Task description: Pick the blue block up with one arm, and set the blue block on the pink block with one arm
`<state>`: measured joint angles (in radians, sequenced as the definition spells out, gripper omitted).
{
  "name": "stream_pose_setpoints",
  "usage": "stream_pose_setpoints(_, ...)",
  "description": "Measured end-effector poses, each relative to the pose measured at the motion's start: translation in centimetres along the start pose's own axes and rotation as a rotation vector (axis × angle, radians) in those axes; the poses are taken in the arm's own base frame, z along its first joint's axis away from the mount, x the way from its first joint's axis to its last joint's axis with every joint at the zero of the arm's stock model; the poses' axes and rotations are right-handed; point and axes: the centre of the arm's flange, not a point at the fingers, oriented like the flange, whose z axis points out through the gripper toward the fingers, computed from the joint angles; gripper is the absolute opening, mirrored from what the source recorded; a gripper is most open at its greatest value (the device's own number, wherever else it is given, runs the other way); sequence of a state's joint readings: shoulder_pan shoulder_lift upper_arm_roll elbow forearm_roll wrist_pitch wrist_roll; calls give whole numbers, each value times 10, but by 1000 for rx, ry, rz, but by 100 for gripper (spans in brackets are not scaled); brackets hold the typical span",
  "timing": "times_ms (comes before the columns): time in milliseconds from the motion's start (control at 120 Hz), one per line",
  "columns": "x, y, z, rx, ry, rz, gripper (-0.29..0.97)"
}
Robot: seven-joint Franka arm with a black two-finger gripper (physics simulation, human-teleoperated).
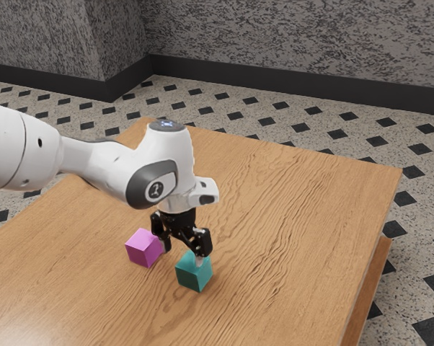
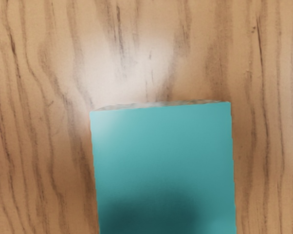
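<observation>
The gripper (image 1: pixel 183 249), fingers spread, hangs directly over the teal-blue block (image 1: pixel 194 272), which sits on the counter (image 1: pixel 296 216) just beside the pink block (image 1: pixel 143 247).

Wood tbl (image 1: pixel 296 202), speckled walls (image 1: pixel 289 36), tile flr (image 1: pixel 332 122)

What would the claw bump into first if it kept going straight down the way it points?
Most likely the blue block: it sits right under the claw, which points down at the table. The pink block is beside it, toward the exterior view's left, out of that line.
</observation>
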<state>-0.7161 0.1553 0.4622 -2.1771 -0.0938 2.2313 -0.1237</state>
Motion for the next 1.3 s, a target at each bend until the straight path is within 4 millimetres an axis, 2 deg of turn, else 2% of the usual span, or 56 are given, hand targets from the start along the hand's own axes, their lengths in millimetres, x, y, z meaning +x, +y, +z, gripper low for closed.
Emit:
stream_pose_setpoints(100,3,4,3,5,2,-4,68)
stream_pose_setpoints(233,6,1,22,19,-26,-28,68)
stream_pose_setpoints(592,14,7,59,-9,-81,-98,68)
stream_pose_setpoints(675,15,8,62,-19,-85,-108,59)
stream_pose_setpoints(817,22,12,59,-23,-71,-105,41)
stream_pose_setpoints(1000,23,15,53,-20,-59,-91,37)
stream_pose_setpoints(1075,26,6,40,-16,-35,-95,36)
stream_pose_setpoints(1300,23,-34,-19,-25,8,-84,31)
